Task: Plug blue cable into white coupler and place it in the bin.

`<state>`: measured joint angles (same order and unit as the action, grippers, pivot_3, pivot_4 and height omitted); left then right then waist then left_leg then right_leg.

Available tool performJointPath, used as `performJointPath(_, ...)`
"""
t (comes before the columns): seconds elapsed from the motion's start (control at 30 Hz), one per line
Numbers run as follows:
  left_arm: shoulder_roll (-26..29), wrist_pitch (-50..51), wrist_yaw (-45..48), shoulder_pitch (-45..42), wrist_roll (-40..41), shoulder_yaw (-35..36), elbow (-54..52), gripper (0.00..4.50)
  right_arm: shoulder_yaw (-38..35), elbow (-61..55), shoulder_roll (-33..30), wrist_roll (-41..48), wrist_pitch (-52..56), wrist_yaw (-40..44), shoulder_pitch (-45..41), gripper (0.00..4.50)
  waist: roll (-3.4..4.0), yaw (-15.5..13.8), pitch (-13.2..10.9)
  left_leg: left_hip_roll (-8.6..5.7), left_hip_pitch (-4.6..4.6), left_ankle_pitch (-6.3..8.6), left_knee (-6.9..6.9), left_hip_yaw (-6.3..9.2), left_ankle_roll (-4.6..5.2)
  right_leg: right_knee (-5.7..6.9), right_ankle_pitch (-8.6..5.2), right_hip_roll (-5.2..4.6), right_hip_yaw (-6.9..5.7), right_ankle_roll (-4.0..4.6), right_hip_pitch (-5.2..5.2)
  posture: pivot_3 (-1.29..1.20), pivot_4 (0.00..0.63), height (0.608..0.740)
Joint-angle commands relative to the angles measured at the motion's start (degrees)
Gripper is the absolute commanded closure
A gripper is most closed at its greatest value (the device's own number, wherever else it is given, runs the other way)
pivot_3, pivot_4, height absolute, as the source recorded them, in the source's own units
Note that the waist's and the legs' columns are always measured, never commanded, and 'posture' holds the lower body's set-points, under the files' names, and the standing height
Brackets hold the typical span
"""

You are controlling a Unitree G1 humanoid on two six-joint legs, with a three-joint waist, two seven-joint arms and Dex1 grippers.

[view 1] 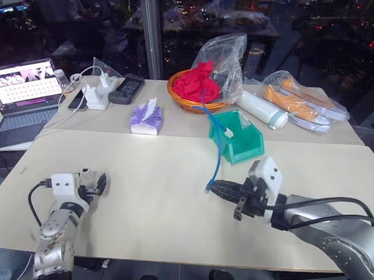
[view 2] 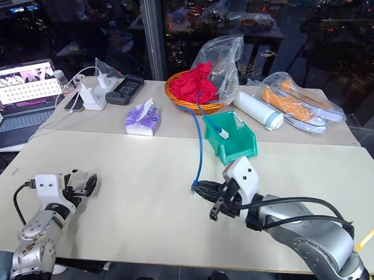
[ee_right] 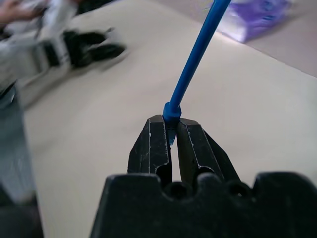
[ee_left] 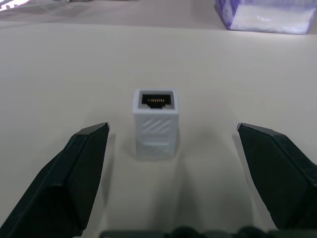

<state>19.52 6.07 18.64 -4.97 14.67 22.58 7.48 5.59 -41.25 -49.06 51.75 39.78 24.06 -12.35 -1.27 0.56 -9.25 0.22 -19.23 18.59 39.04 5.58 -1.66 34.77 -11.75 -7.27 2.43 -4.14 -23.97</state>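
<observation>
The white coupler (ee_left: pixel 155 124) stands on the table with its dark socket facing up, between the spread fingers of my open left gripper (ee_left: pixel 172 128) and touching neither. That gripper (view 1: pixel 94 185) hovers low over the table's near left. My right gripper (view 1: pixel 221 190) is shut on the end of the blue cable (view 1: pixel 218 158), near its plug. In the right wrist view the cable (ee_right: pixel 195 59) rises from the closed fingertips (ee_right: pixel 159 130). From there it runs back past the teal bin (view 1: pixel 251 148) toward the basket. The bin stands at the table's middle right.
At the back stand an orange woven basket (view 1: pixel 182 103) with red cloth, a purple tissue pack (view 1: pixel 146 120), white charger plugs (view 1: pixel 99 93), a black device (view 1: pixel 127 89), a white bottle (view 1: pixel 260 109) and bagged orange shoes (view 1: pixel 299 101). A laptop (view 1: pixel 22 94) sits far left.
</observation>
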Motion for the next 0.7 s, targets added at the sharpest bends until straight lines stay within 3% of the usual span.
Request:
performJointPath(0.03, 0.62, -0.42, -0.84, -0.44, -0.71, -0.11, 4.2, 0.56, -1.3, -1.52, 0.88, -2.31, -1.36, 2.32, 0.29, 4.5, 0.01, -0.03, 0.01, 0.0, 0.0, -0.01, 0.0, 0.0, -0.01, 0.04, 0.0, 0.0, 0.0, 0.0, 0.0, 0.0, 0.15, 0.74)
performJointPath(0.07, 1.05, -0.27, -0.45, 0.03, -0.6, -0.06, 4.52, 0.71, -1.36, -1.7, 1.11, -2.96, -1.27, 2.52, 0.64, 4.5, 0.02, 0.04, 0.01, 0.0, 0.02, -0.01, 0.0, 0.01, -0.02, 0.08, 0.0, 0.0, 0.0, 0.0, 0.0, 0.0, 0.15, 0.74)
performJointPath(0.23, 3.62, 0.32, 2.98, 2.41, 0.7, 0.28, 4.82, 2.57, -2.83, -1.53, 0.87, -6.2, -1.81, 4.83, 2.11, 4.5, 0.14, 0.42, 0.08, 0.0, 0.06, -0.02, 0.0, 0.02, -0.04, 0.17, 0.0, 0.0, 0.02, 0.02, -0.03, 0.0, 0.15, 0.74)
performJointPath(0.37, 7.44, -1.01, 6.4, -2.53, 0.12, -1.27, 10.7, 3.9, -4.14, -0.95, 0.1, -8.88, -2.57, 7.32, 2.4, 4.5, 0.18, 0.49, 0.11, 0.0, 0.08, -0.02, -0.03, 0.01, -0.04, 0.19, -0.02, 0.01, 0.03, 0.04, -0.07, 0.0, 0.15, 0.74)
performJointPath(0.5, 8.93, -2.81, 14.56, -8.38, -0.42, -7.66, 11.44, 3.87, -6.01, -1.21, 0.33, -9.63, -2.59, 8.7, 3.56, 4.5, 0.17, -0.01, 0.1, 0.0, 0.05, -0.05, 0.0, 0.03, -0.07, 0.2, -0.01, 0.01, 0.0, 0.05, -0.03, 0.0, 0.15, 0.74)
performJointPath(0.7, 7.69, -0.04, 32.41, -17.18, -2.32, -25.7, 5.05, 3.87, -8.25, -2.17, 0.99, -9.23, -2.02, 9.94, 5.08, 4.5, 0.11, -1.12, 0.07, -0.05, -0.16, -0.17, 0.05, 0.1, -0.29, 0.02, 0.02, -0.01, -0.05, -0.01, -0.07, 0.0, 0.15, 0.74)
